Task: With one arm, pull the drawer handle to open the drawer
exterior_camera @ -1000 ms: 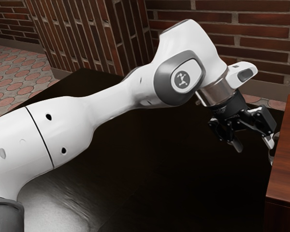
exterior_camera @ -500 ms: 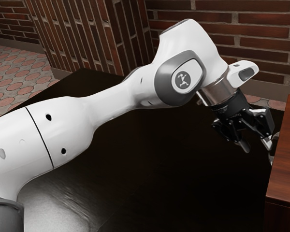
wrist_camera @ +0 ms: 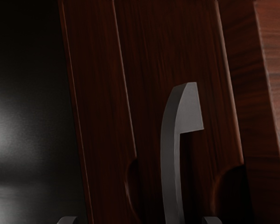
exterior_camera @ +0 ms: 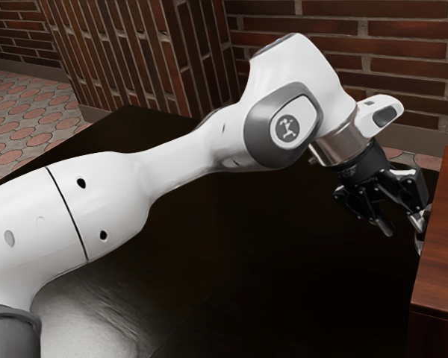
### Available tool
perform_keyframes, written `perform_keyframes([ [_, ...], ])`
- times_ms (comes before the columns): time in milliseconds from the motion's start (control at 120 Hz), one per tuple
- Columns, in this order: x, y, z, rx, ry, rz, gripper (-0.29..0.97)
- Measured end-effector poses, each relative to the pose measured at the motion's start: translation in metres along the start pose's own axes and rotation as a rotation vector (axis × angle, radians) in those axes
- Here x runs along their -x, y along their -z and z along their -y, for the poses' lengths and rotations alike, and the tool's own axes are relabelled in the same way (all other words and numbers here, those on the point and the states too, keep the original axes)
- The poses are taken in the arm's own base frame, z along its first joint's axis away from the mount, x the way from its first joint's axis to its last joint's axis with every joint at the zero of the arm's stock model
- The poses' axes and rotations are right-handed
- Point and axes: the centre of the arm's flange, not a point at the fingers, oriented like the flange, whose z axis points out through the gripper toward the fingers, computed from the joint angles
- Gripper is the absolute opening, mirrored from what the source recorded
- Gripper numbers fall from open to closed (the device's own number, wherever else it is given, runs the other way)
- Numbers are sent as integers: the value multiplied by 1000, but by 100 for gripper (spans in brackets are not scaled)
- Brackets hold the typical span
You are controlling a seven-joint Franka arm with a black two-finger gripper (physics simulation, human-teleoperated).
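Gripper [exterior_camera: 402,219] spread astride the handle [wrist_camera: 176,154] — seemingly off-centre; a shallow pinch there could slip off when pulling the drawer [wrist_camera: 168,51]

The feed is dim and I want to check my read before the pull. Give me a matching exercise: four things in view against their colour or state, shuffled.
Things:
1. drawer handle
2. drawer front
3. gripper
4. table

Descriptions:
A. reddish-brown wood grain
B. black, fingers apart
C. grey, curved bar
D. dark glossy top

Pairs: 1-C, 2-A, 3-B, 4-D.
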Motion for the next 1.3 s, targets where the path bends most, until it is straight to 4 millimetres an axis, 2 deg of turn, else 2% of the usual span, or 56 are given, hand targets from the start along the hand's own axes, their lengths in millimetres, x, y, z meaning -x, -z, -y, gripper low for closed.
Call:
perform_keyframes([
  [133,-1,-6,1,0,0,0,29],
  [300,-1,-3,0,2,-1,-9,25],
  [833,-2,3,8,-26,7,-18,-4],
  [1300,2,15,22,-63,26,-21,-11],
])
